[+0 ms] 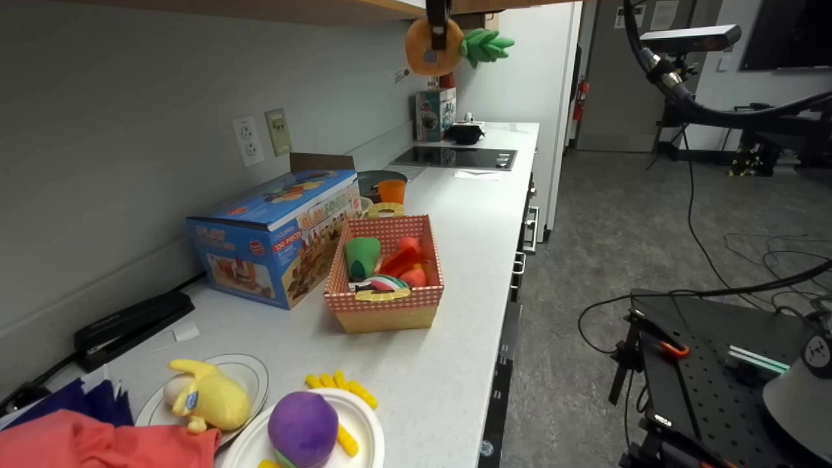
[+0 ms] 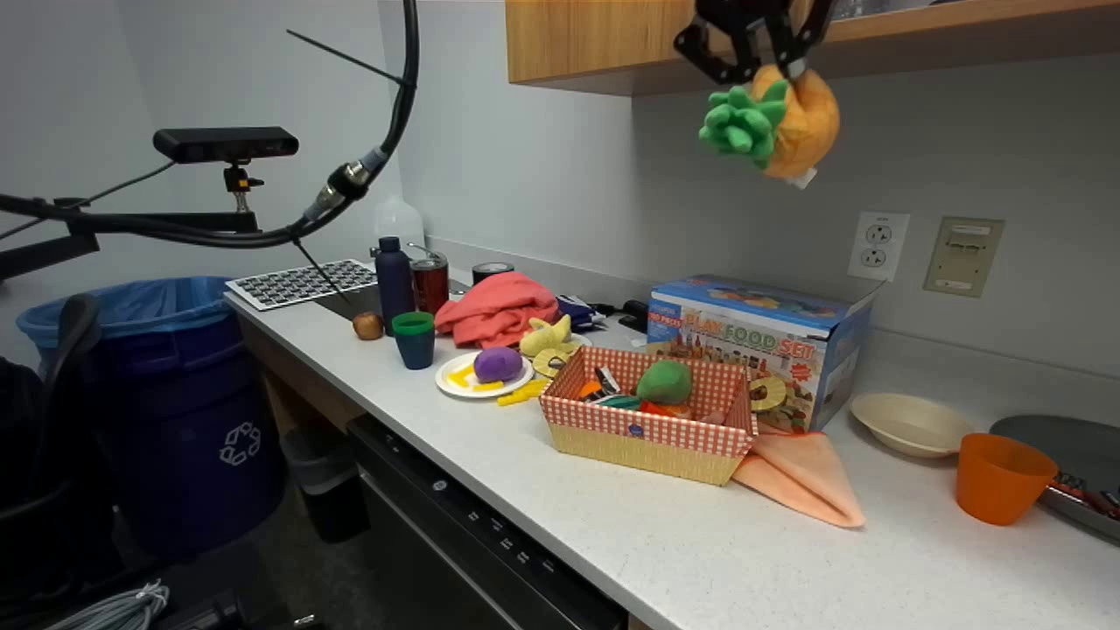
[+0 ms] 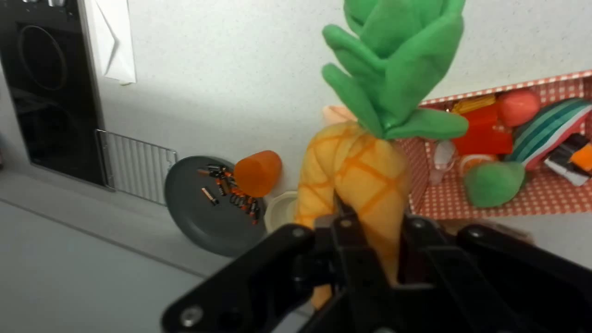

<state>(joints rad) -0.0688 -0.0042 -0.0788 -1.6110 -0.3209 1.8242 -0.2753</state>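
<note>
Your gripper [image 1: 439,39] is clamped on the plush pineapple [image 2: 805,120] | white surface [image 1: 468,227] below carries a red-gingham basket [image 2: 643,448] | recycling bin [image 2: 188,437] stands nearby

The plush pineapple [image 3: 370,162] is golden orange with darker orange crisscross lines and bright green leaves [image 3: 407,69]; the tool [image 3: 379,226] is black. The basket [image 2: 682,435] shows red-and-white gingham above straw yellow. The worktop [image 2: 770,560] is white with fine grey speckles, the box [image 1: 273,234] mainly blue, one cup [image 2: 1002,477] orange.
</note>
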